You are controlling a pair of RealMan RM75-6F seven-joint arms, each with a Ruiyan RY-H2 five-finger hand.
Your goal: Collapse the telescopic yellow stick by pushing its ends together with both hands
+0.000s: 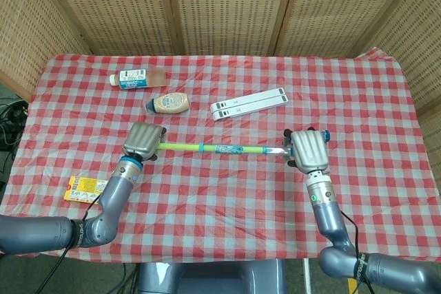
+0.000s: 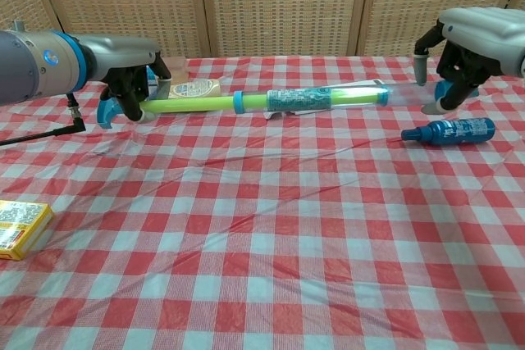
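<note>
Two hands grip the yellow stick [image 1: 180,147] at mid-frame: left hand [image 1: 142,141], right hand [image 1: 307,149]. Seemingly partly collapsed; yellow section remains exposed.

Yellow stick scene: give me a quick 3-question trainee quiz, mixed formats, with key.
1. True or false: the yellow stick is held up off the tablecloth between the left hand and the right hand.
2. Multiple choice: what lies on the cloth just below the right hand in the chest view? A) blue bottle B) yellow box C) white folded item
3. Fill in: the stick's ring near its middle is coloured ____.

Key: 1 true; 2 A; 3 blue.
</note>
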